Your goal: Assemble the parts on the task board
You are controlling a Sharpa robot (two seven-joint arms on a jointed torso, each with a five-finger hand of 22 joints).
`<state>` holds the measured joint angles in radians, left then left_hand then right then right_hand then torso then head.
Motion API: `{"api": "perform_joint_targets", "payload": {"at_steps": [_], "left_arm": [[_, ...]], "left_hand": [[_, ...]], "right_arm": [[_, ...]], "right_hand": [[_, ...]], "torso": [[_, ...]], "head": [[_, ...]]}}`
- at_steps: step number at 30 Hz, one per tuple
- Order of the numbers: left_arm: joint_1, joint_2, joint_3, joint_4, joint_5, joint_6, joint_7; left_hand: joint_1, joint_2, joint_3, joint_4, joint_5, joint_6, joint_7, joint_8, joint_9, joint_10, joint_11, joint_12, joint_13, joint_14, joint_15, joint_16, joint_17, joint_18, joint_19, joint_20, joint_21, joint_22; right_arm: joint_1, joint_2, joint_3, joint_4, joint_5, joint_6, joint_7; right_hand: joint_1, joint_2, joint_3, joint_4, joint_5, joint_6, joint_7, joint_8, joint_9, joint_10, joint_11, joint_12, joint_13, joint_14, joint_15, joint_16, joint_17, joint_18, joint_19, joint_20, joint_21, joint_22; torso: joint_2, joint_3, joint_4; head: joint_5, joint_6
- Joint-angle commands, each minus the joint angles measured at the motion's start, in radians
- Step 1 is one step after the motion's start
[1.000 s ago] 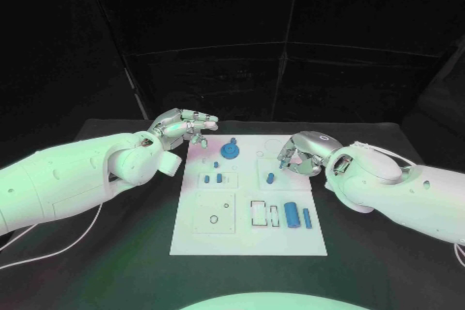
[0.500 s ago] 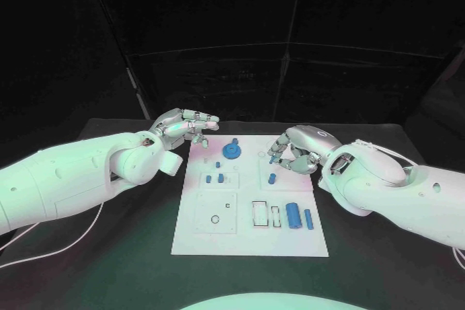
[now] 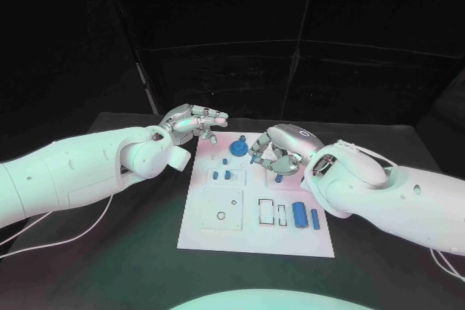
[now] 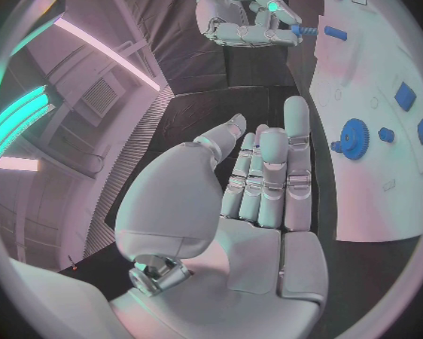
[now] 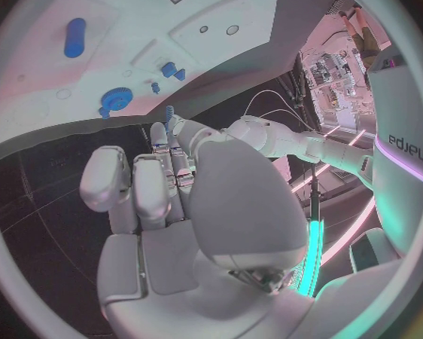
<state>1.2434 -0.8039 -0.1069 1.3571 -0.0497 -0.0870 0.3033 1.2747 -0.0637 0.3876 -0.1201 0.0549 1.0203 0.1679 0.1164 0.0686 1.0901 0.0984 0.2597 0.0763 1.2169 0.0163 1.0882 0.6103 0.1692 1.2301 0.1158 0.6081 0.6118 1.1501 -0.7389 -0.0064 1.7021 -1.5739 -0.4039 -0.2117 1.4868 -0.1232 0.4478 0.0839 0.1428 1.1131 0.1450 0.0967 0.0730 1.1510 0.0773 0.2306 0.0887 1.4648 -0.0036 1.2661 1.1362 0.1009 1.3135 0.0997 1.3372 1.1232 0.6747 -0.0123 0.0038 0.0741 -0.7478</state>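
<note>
**A:** Head view first. Where is everything?

**B:** The white rectangular task board [image 3: 254,239] lies mid-bench on the black bench [image 3: 107,256]. A blue toothed gear [image 3: 237,148] stands at the board's 12 o'clock. Two small blue blocks [image 3: 222,177] sit at about 10 o'clock. A blue cylinder [image 3: 300,214] and a slim blue bar [image 3: 315,219] lie side by side at about 4 o'clock.

**A:** And the hands?

**B:** The left hand [image 3: 197,123] is at the board's 11 o'clock corner. The right hand [image 3: 273,154] is over the board at about 1 o'clock, just beside the gear, with its fingers drawn together.

**A:** What does the left wrist view show?

**B:** The left hand [image 4: 259,196] has its fingers stretched out side by side and its thumb apart, and nothing is in it. The gear [image 4: 353,138] is on the board [image 4: 362,196] just past the fingertips. Farther off, the right hand [image 4: 241,15] pinches a small blue peg [image 4: 304,30] that juts out from its fingertips.

**A:** And the right wrist view?

**B:** The right hand [image 5: 174,203] has its fingers close together, and the peg [image 5: 169,113] shows at their tips. It is held above the board [image 5: 42,90], near the gear [image 5: 116,98]. The cylinder [image 5: 74,37] lies well apart from them.
</note>
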Motion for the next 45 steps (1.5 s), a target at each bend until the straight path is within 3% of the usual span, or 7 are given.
{"api": "perform_joint_targets", "payload": {"at_steps": [1,8,15,17,21,25,45], "left_arm": [[0.002,-0.001,0.001,0.002,0.005,0.0,0.022],[0.003,-0.001,0.001,-0.008,0.005,0.001,0.024],[0.003,0.0,0.001,-0.017,0.005,0.003,0.028],[0.003,0.002,0.001,-0.017,0.005,0.006,0.028],[0.003,0.005,0.001,-0.015,0.005,0.014,0.027],[0.003,0.009,0.001,-0.015,0.005,0.017,0.026],[0.003,0.016,0.001,-0.014,0.005,0.023,0.026]], "left_hand": [[0.004,0.002,-0.002,-0.002,-0.004,-0.001,0.005,0.004,-0.001,-0.006,0.003,0.004,0.001,-0.009,0.001,-0.005,-0.001,0.013,-0.007,-0.001,-0.006,-0.001],[0.005,0.002,-0.004,-0.003,-0.004,-0.003,0.008,0.004,-0.001,-0.008,0.005,0.004,0.001,-0.009,0.001,-0.004,0.0,0.013,-0.007,-0.001,-0.007,-0.002],[0.009,0.006,-0.003,-0.004,-0.004,-0.003,0.009,0.004,-0.001,-0.01,0.005,0.006,0.001,-0.008,0.002,-0.003,0.0,0.013,-0.006,-0.001,-0.008,-0.002],[0.01,0.007,-0.003,-0.004,-0.004,-0.002,0.009,0.005,-0.001,-0.01,0.005,0.006,0.001,-0.009,0.002,-0.003,-0.001,0.013,-0.006,-0.001,-0.008,-0.002],[0.012,0.01,-0.002,-0.005,-0.004,-0.001,0.009,0.006,-0.001,-0.01,0.005,0.007,0.001,-0.009,0.002,-0.002,-0.002,0.013,-0.006,-0.001,-0.008,-0.003],[0.012,0.01,-0.002,-0.005,-0.004,-0.001,0.009,0.006,-0.001,-0.01,0.005,0.007,0.001,-0.009,0.002,-0.002,-0.002,0.013,-0.006,-0.001,-0.008,-0.003],[0.013,0.011,-0.002,-0.005,-0.004,0.0,0.009,0.007,0.0,-0.01,0.005,0.009,0.001,-0.01,0.002,-0.004,-0.005,0.013,-0.006,0.0,-0.009,-0.003]], "right_arm": [[-0.008,0.017,-0.003,-0.015,-0.024,-0.014,0.031],[-0.049,0.054,-0.009,-0.032,-0.063,-0.029,0.047],[-0.088,0.083,-0.01,-0.045,-0.117,-0.037,0.054],[-0.095,0.09,-0.016,-0.052,-0.129,-0.036,0.055],[-0.106,0.1,-0.03,-0.061,-0.147,-0.032,0.061],[-0.114,0.105,-0.035,-0.066,-0.16,-0.023,0.062],[-0.143,0.116,-0.039,-0.084,-0.194,0.007,0.064]], "right_hand": [[-0.007,0.0,0.005,-0.003,0.011,0.005,0.002,-0.004,0.001,0.007,-0.003,-0.006,-0.002,0.034,-0.005,0.004,0.0,-0.007,0.006,-0.001,0.006,0.001],[-0.008,0.001,0.007,-0.005,0.016,0.006,0.002,-0.003,0.001,0.008,-0.003,-0.006,-0.002,0.034,-0.005,0.004,0.0,-0.008,0.006,-0.001,0.006,0.002],[-0.008,0.001,0.008,-0.006,0.018,0.006,0.002,-0.003,0.001,0.008,-0.003,-0.007,-0.003,0.034,-0.005,0.005,0.0,-0.008,0.007,-0.001,0.007,0.003],[-0.008,0.001,0.008,-0.007,0.019,0.007,0.002,-0.003,0.001,0.008,-0.003,-0.007,-0.003,0.034,-0.005,0.006,0.001,-0.008,0.007,-0.001,0.007,0.003],[-0.008,0.001,0.008,-0.008,0.02,0.007,0.002,-0.003,0.001,0.008,-0.003,-0.007,-0.003,0.034,-0.005,0.006,0.001,-0.008,0.007,-0.001,0.007,0.004],[-0.009,0.001,0.008,-0.008,0.02,0.007,0.002,-0.004,0.001,0.008,-0.003,-0.007,-0.003,0.034,-0.005,0.006,0.001,-0.008,0.007,-0.001,0.007,0.003],[-0.025,-0.003,0.004,-0.008,0.016,0.005,0.004,-0.006,0.0,0.007,-0.001,-0.011,-0.005,0.034,-0.003,0.006,-0.003,-0.007,0.005,0.0,0.006,0.001]], "torso": [[0.0,-0.0009,0.0003],[0.001,0.001,-0.0026],[0.001,0.001,-0.002],[0.0,0.0005,-0.0007],[0.001,0.0004,0.0],[0.001,0.0005,0.0004],[0.0,0.0001,-0.0014]], "head": [[0.011,0.001],[0.035,-0.009],[0.044,-0.019],[0.046,-0.02],[0.053,-0.026],[0.058,-0.031],[0.071,-0.038]]}}
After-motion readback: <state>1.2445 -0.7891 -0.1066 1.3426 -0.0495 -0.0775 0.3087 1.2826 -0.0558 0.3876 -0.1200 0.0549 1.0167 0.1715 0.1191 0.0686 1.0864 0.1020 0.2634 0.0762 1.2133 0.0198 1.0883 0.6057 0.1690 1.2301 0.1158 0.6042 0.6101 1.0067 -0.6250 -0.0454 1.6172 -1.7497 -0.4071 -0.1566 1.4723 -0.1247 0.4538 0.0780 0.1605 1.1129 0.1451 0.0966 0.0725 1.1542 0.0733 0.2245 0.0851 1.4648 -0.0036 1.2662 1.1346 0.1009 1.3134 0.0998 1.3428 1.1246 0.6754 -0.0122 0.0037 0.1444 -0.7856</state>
